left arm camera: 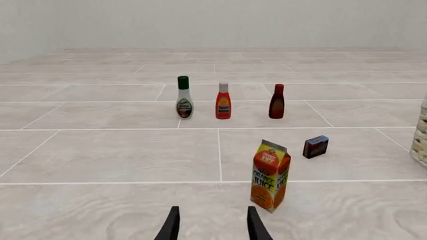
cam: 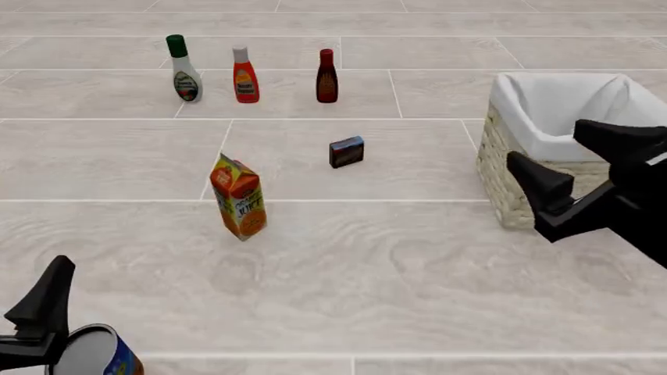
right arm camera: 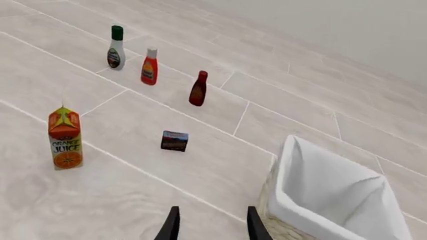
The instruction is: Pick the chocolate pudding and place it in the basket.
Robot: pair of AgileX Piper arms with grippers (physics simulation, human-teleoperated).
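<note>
The chocolate pudding (cam: pixel 347 151) is a small dark brown carton lying on the tiled surface mid-table; it also shows in the left wrist view (left arm camera: pixel 315 146) and the right wrist view (right arm camera: pixel 174 140). The basket (cam: pixel 502 183), pale wicker with a white liner, stands at the right, and the right wrist view shows its rim (right arm camera: pixel 285 176). My right gripper (cam: pixel 548 144) hovers open at the basket's near side, nothing between its fingers (right arm camera: pixel 171 226). My left gripper (left arm camera: pixel 212 226) is open and empty, low at the near left, far from the pudding.
An orange juice carton (cam: pixel 239 196) stands left of the pudding. Three bottles line the far side: a white one (cam: pixel 183 70), a red one (cam: pixel 245 76) and a dark red one (cam: pixel 326 76). A tin can (cam: pixel 96 356) sits by the left gripper.
</note>
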